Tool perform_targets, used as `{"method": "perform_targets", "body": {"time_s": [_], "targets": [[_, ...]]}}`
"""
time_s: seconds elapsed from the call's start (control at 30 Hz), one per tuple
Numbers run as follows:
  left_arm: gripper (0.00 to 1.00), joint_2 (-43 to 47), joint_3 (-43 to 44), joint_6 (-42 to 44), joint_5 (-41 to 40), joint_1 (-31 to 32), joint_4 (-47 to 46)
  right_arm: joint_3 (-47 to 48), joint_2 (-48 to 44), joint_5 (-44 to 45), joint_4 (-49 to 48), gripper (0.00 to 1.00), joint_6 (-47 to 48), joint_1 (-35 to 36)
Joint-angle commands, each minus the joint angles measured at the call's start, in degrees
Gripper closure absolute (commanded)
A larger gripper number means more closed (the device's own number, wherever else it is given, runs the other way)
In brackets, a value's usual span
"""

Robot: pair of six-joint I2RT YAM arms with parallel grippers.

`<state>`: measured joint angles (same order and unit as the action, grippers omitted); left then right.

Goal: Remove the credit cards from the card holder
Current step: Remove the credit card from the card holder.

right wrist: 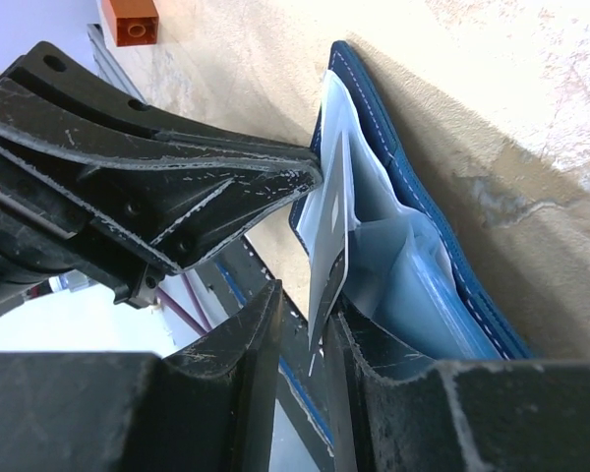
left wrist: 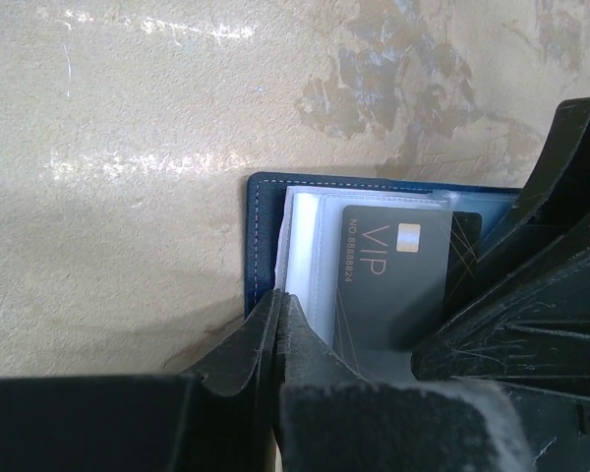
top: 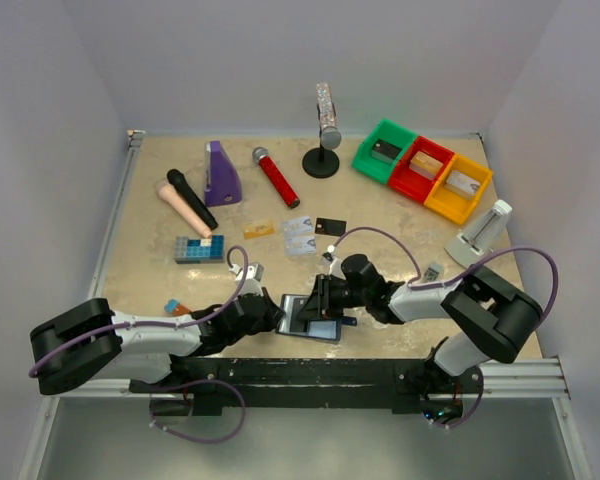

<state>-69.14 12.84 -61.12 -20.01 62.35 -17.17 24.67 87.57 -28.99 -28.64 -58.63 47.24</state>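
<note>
— Why do we pinch the card holder (top: 320,328) with our left gripper (left wrist: 278,303)?
— So it can't slide when we pull. Those fingers are shut tight on its left edge. It lies by the middle of the worktop's near edge.
— And our right gripper (right wrist: 303,324)?
— Its fingers are narrow, with the dark card (left wrist: 393,280) between them. They do not squeeze it yet.
— How does the holder look?
— Dark blue outside, clear pockets inside, lying open.
</note>
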Motion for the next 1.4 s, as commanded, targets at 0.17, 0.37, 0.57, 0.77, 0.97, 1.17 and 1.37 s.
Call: {"method": "perform_targets", "body": {"time_s": [0.17,0.37,0.57,0.77,0.97,1.17,1.37], "targets": [[1.0,-2.57,-3.7,-0.93,0.5,0.06,9.78,0.82,-3.37,1.48,1.92,0.75,1.94,0.39],[1.0,-2.66,-4.14,-1.63,-0.03,0.14,10.22,0.74,-4.34,1.75,3.07,0.76,2.29,0.39],[1.0,-3.63,-4.23,-1.81,-0.21,0.14,9.96,0.65,-5.22,2.01,4.56,0.77,3.08,0.39],[1.0,-4.51,-4.67,-2.51,-0.38,0.14,9.26,0.47,-5.74,2.28,5.0,0.8,3.26,0.31],[1.0,-4.07,-5.02,-2.86,-0.64,0.14,9.52,0.21,-6.27,2.54,5.26,0.84,3.35,0.31],[1.0,-3.19,-5.72,-3.83,-1.26,0.14,9.79,-0.41,-6.8,2.98,5.53,0.91,3.44,0.13],[1.0,-2.14,-5.72,-4.18,-1.96,0.14,11.1,-1.02,-7.06,3.06,5.7,1.0,3.26,-0.13]]}}
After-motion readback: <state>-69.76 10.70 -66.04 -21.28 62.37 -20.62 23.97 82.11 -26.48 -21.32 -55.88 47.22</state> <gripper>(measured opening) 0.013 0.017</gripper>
